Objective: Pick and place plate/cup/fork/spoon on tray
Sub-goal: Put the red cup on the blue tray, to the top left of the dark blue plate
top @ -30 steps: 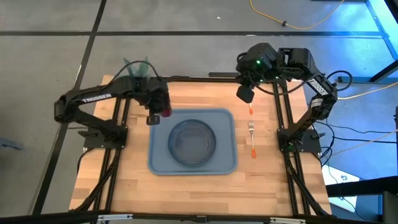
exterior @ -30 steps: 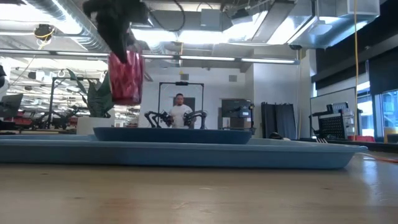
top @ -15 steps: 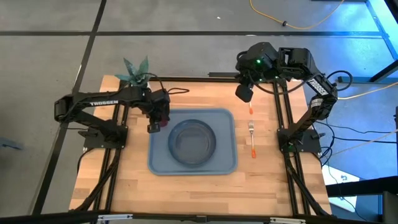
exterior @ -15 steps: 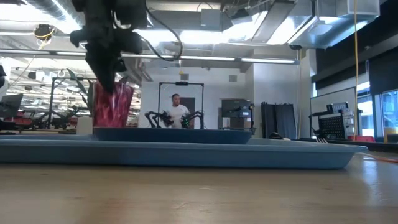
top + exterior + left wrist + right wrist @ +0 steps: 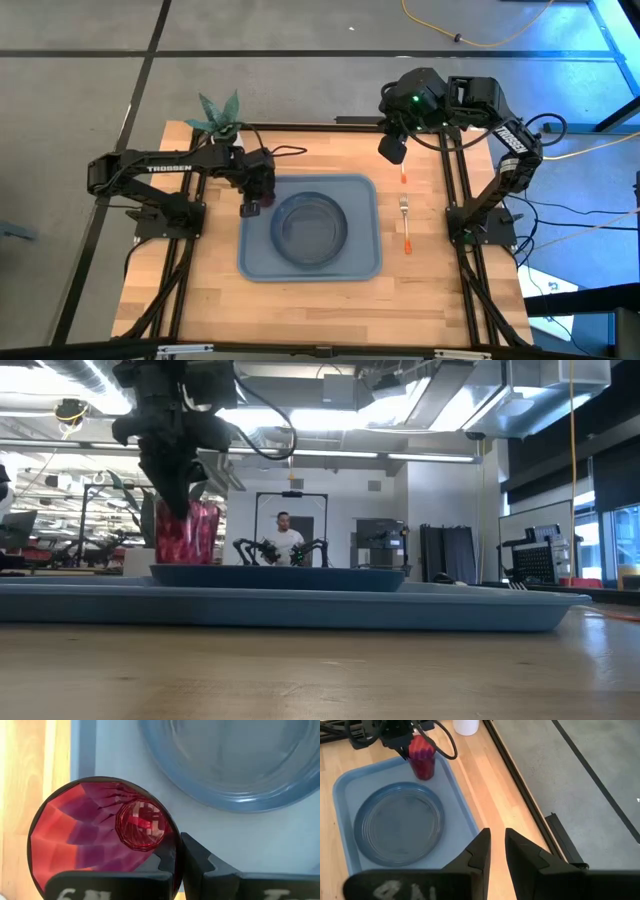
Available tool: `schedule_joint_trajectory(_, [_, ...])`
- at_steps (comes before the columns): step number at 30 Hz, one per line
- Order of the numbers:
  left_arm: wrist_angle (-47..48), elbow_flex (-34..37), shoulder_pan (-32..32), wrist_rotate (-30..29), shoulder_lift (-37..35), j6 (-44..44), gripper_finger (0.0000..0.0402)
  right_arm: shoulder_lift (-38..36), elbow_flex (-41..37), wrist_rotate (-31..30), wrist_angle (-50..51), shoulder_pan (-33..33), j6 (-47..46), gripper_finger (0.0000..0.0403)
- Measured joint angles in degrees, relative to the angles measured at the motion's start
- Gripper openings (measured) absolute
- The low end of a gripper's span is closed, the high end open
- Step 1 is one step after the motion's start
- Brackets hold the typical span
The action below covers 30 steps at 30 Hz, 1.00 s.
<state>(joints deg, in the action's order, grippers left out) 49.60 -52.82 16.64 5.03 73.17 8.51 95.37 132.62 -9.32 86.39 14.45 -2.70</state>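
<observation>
The dark red cup [image 5: 95,835] stands upright over the far left corner of the light blue tray [image 5: 370,265], with my left gripper [image 5: 252,204] shut on it from above. Whether its base rests on the tray floor, I cannot tell. The round plate [image 5: 311,227] lies in the middle of the tray. The fork [image 5: 406,225] lies on the wood to the right of the tray. Just beyond it is the spoon [image 5: 403,176], partly under my right gripper [image 5: 496,836], which hangs high above the far right of the table, narrowly open and holding nothing. My left gripper pinches the cup's wall at the rim [image 5: 174,851], one finger inside the cup and the other finger [image 5: 200,862] outside. The fingers come steeply from above. The cup stays upright below them, its mouth up, beside the plate's rim [image 5: 165,775].
A white pot with a green plant [image 5: 218,112] stands at the table's far left corner, just behind my left arm. Bare tray floor shows around the plate. Bare wood lies near the front edge. A person [image 5: 288,538] stands far back in the room.
My left gripper has gone down with the cup over the tray's far left corner. The cup has stayed upright and now sits low beside the plate, its base hidden behind the plate's rim in the low view. The right arm has kept still.
</observation>
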Motion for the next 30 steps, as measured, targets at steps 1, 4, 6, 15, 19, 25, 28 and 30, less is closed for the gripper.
schedule_joint_trajectory(1, [0.0, 0.0, -0.1, -0.6, 0.0, 0.4, 0.0003, 0.0, 0.0, 0.4, 0.0, 0.0, 0.0, 0.0061])
schedule_joint_trajectory(4, [0.0, 0.0, -0.8, -2.1, 0.0, 0.6, 0.0003, 0.0, 0.0, 3.8, 0.0, 0.0, 0.5, 0.0062])
schedule_joint_trajectory(6, [0.1, 0.0, -1.2, -2.9, 0.0, 0.6, 0.0003, 0.0, 0.0, 5.6, 0.0, 0.0, 1.6, 0.0061])
schedule_joint_trajectory(15, [-0.2, -0.1, -3.5, -4.6, 3.8, 0.6, 0.0003, 0.0, 0.0, 8.0, 0.0, 0.0, 3.0, 0.0061])
schedule_joint_trajectory(19, [-1.6, -0.2, -4.0, -4.7, 4.2, 0.1, 0.0003, 0.0, 0.0, 8.0, 0.0, 0.0, 3.0, 0.0062])
schedule_joint_trajectory(25, [-1.0, -0.5, -4.0, -4.5, 4.3, -0.8, 0.0003, 0.0, 0.0, 8.0, 0.0, 0.0, 3.0, 0.0061])
schedule_joint_trajectory(28, [-0.9, -0.5, -4.0, -4.4, 4.3, -1.6, 0.0003, 0.0, 0.0, 8.0, 0.0, 0.0, 3.0, 0.0061])
schedule_joint_trajectory(30, [-0.8, -0.5, -3.9, -4.3, 4.3, -2.0, 0.0007, 0.0, 0.0, 8.0, 0.0, 0.0, 3.0, 0.0061])
